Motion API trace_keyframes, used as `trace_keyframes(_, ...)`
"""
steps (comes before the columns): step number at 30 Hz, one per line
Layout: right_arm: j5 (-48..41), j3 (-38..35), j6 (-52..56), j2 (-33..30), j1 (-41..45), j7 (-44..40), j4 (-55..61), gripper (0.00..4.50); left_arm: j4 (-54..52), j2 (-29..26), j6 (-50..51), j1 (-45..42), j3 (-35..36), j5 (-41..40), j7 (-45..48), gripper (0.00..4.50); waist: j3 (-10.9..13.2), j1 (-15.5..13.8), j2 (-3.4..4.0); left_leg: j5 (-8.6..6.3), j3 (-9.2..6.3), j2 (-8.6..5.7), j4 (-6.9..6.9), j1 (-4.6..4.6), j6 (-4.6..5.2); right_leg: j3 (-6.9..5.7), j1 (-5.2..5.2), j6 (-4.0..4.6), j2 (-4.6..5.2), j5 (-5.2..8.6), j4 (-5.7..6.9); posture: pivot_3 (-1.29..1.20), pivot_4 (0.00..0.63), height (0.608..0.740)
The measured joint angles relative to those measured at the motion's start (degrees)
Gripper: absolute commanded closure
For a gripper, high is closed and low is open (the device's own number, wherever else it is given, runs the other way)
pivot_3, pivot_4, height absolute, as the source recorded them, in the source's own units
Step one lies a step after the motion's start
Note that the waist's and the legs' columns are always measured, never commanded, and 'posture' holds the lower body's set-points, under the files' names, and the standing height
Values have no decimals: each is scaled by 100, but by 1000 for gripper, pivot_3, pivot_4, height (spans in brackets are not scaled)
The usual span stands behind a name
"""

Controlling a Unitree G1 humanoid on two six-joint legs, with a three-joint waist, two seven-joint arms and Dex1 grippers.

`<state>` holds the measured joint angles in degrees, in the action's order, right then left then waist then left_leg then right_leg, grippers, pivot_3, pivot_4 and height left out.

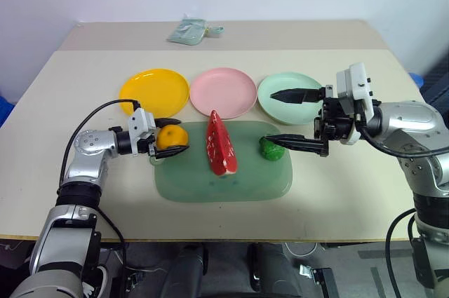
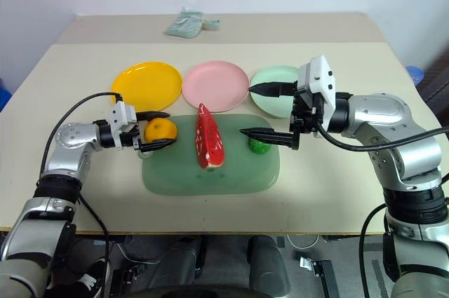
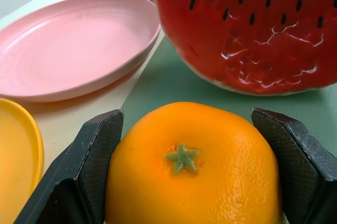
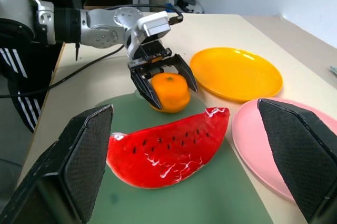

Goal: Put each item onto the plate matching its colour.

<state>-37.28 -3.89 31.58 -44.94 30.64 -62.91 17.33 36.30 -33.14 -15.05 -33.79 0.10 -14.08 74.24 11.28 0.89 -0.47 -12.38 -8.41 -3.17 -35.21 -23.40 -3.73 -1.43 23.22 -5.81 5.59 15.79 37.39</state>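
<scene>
The round orange fruit (image 1: 170, 137) rests on the left edge of the pale green tray (image 1: 224, 186). My left gripper (image 1: 181, 137) reaches in from the left, its pads (image 3: 100, 150) pressed against both sides of the fruit. The long red watermelon wedge (image 1: 219, 142) lies mid-tray, and the knobbly green vegetable (image 1: 270, 149) sits at the tray's right end. My right gripper (image 1: 298, 119) hovers open beside the vegetable, one finger over the mint plate (image 1: 287, 110). The yellow plate (image 1: 154, 90) and pink plate (image 1: 223, 91) lie behind the tray.
A small pale green packet (image 1: 188, 31) lies at the table's far edge, well behind the plates. Bare tabletop surrounds the tray at the front and on both sides.
</scene>
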Motion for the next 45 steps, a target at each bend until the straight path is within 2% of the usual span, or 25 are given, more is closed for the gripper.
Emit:
trace_keyframes(6, 82, 83, -119, 146, 103, 20, -187, 0, -274, 170, 570, -121, 459, -548, -307, 1066, 0, -7, -1, 0, -1, 0, -4, -1, 0, 0, 0, -2, 0, -1, 2, 0, 150, 740)
trace_keyframes(11, 157, 86, -343, 488, 454, 194, -421, 0, 51, 320, 385, -981, 1078, -689, -1344, 1066, 0, -6, -4, 1, 0, -1, -9, 0, -1, 1, -2, -6, -1, -7, 5, 0, 150, 740)
trace_keyframes(16, 811, 101, -931, 1211, 965, 1101, -1066, 0, 1278, 514, -181, -1623, 1138, -85, -2899, 1066, -2, 15, -5, 2, 8, -4, -7, 4, -1, 11, 3, -9, -2, -19, 10, 0, 150, 740)
trace_keyframes(24, 1134, 226, -1136, 1260, 825, 1186, -1248, 0, 2485, 655, -272, -2143, 1302, 111, -4009, 1066, -1, -2, -8, 2, 10, -6, -8, -4, -1, 14, 9, -14, -2, -22, 8, 0, 150, 740)
trace_keyframes(27, 1133, 247, -1136, 1258, 760, 1145, -1248, 0, 2697, 685, -268, -2167, 1268, 225, -4139, 1066, -1, 29, -8, 2, 14, -6, -10, -3, -1, 16, 10, -13, -2, -25, 11, 0, 150, 740)
trace_keyframes(29, 1133, 247, -1151, 1255, 738, 1115, -1248, 0, 2776, 688, -250, -2167, 1233, 291, -4210, 135, -1, 47, -8, 2, 15, -5, -10, -1, -1, 17, 11, -13, -3, -25, 13, 0, 150, 740)
trace_keyframes(30, 1133, 245, -1168, 1249, 722, 1098, -1248, 0, 2789, 688, -248, -2167, 1228, 329, -4249, 18, -1, 48, -8, 2, 15, -5, -10, -1, -1, 17, 11, -13, -4, -25, 14, 0, 150, 740)
trace_keyframes(39, 1153, 245, -1314, 1243, 648, 1040, -1248, 0, 2747, 664, -404, -2166, 1278, 310, -4138, 18, -1, 27, -8, 2, 18, -5, -12, -1, -1, 22, 11, -13, -4, -26, 14, 0, 150, 740)
trace_keyframes(42, 1158, 244, -1325, 1242, 648, 1027, -1250, 0, 2362, 663, -350, -2162, 1418, -31, -3519, 18, -1, 27, -9, 2, 19, -5, -12, -2, -1, 23, 11, -13, -3, -26, 14, 0, 150, 740)
trace_keyframes(45, 1171, 245, -1328, 1238, 651, 1018, -1276, 0, 1456, 643, 75, -1995, 1479, -561, -2520, 18, -1, 32, -8, 2, 21, -5, -12, -2, -1, 27, 11, -13, -3, -26, 14, 0, 150, 740)
